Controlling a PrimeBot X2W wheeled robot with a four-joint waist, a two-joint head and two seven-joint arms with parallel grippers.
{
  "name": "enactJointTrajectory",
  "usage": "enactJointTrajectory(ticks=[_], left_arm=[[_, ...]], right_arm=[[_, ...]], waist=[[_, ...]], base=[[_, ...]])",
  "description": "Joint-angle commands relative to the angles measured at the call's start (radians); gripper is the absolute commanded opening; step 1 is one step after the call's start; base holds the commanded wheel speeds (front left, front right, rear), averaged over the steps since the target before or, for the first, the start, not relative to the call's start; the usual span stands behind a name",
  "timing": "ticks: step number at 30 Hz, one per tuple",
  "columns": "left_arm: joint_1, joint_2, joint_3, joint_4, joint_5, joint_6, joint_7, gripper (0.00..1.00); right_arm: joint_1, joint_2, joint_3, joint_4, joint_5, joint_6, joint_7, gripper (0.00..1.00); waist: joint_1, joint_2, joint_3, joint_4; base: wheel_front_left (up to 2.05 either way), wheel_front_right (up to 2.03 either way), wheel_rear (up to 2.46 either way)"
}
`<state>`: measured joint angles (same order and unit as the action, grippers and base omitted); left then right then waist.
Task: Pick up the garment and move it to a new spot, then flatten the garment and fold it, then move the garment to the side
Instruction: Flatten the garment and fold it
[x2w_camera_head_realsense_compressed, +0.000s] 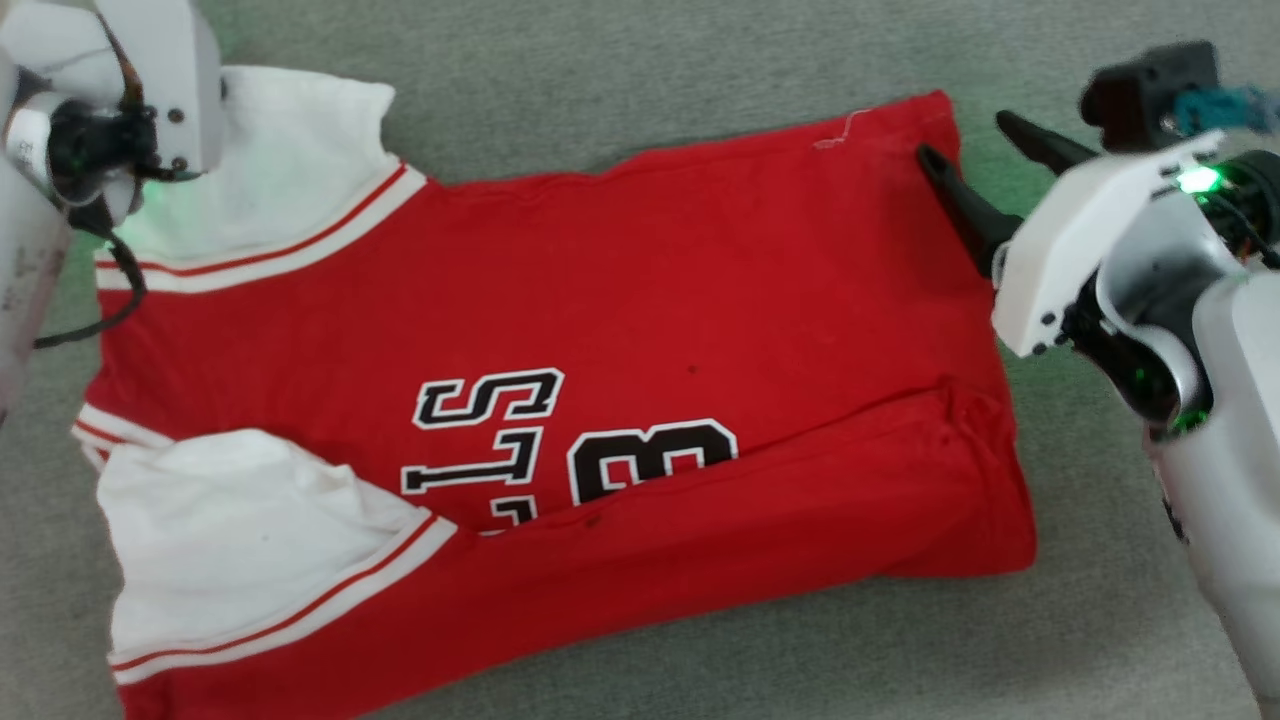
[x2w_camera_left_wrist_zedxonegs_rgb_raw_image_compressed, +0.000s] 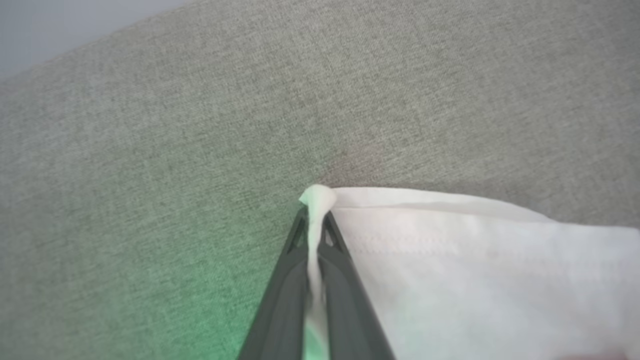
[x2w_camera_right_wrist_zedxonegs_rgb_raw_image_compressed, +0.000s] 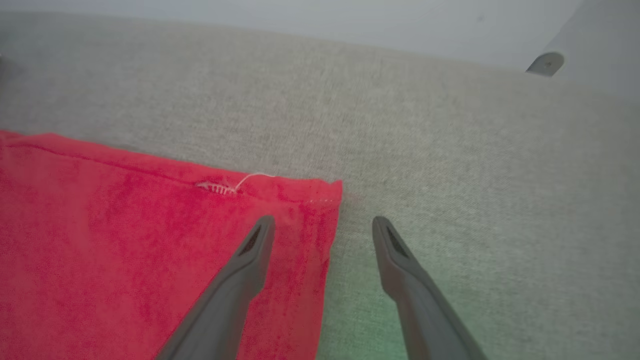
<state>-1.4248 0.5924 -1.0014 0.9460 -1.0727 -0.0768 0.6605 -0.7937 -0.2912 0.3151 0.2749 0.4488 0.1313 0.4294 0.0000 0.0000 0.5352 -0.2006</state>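
- Folding shirt (x2w_camera_head_realsense_compressed: 640, 300) on grey mat (x2w_camera_head_realsense_compressed: 600, 60); spread flat in the middle, number side up
- Done, by the look of it: moved, flattened, near long edge folded up over the number
- Pinching far sleeve (x2w_camera_left_wrist_zedxonegs_rgb_raw_image_compressed: 450, 250) in left gripper (x2w_camera_left_wrist_zedxonegs_rgb_raw_image_compressed: 314, 216); clamped tight on its white edge
- Holding right gripper (x2w_camera_right_wrist_zedxonegs_rgb_raw_image_compressed: 323, 223) wide apart at far hem corner; one finger over red, one over mat; not gripping yet
- Left to do, likely: fold far side in, fold again, move aside

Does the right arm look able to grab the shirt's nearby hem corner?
Probably yes: the right tool is open, straddling a corner edge of the garment, with nothing between.
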Motion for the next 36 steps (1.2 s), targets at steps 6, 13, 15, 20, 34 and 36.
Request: enactJointTrajectory(ticks=[6,13,15,20,34,36], left_arm=[[0.013,-0.042,-0.020,0.045,0.007,-0.022,-0.012,0.00],[0.003,-0.065,-0.027,0.083,0.006,-0.036,-0.041,0.00],[0.001,-0.069,-0.029,0.092,0.008,-0.041,-0.052,0.00],[-0.012,-0.076,-0.024,0.096,0.001,-0.049,-0.103,0.00],[0.004,-0.046,-0.049,-0.047,-0.041,-0.054,-0.139,0.00],[0.017,-0.030,-0.062,-0.085,-0.041,-0.054,-0.131,0.00]], right_arm=[[-0.133,-0.007,0.081,0.158,0.094,-0.001,0.149,1.00],[-0.210,0.010,0.179,0.328,0.173,-0.001,0.295,0.00],[-0.225,-0.001,0.202,0.349,0.193,-0.001,0.318,0.00],[-0.262,-0.044,0.217,0.356,0.212,-0.002,0.270,0.00],[-0.158,-0.192,0.278,0.265,0.278,-0.001,0.096,0.00],[-0.126,-0.212,0.285,0.240,0.286,-0.001,0.082,0.00]], waist=[[0.0000,0.0000,0.014,0.038],[0.0000,0.0000,0.020,0.056],[0.0000,0.0000,0.019,0.061],[0.0000,0.0000,0.002,0.080],[0.0000,0.0000,-0.150,0.167],[0.0000,0.0000,-0.182,0.182]], base=[[0.00,0.00,0.00],[0.00,0.00,0.00],[0.00,0.00,0.00],[0.00,0.00,0.00],[0.00,0.00,0.00],[0.00,0.00,0.00]])
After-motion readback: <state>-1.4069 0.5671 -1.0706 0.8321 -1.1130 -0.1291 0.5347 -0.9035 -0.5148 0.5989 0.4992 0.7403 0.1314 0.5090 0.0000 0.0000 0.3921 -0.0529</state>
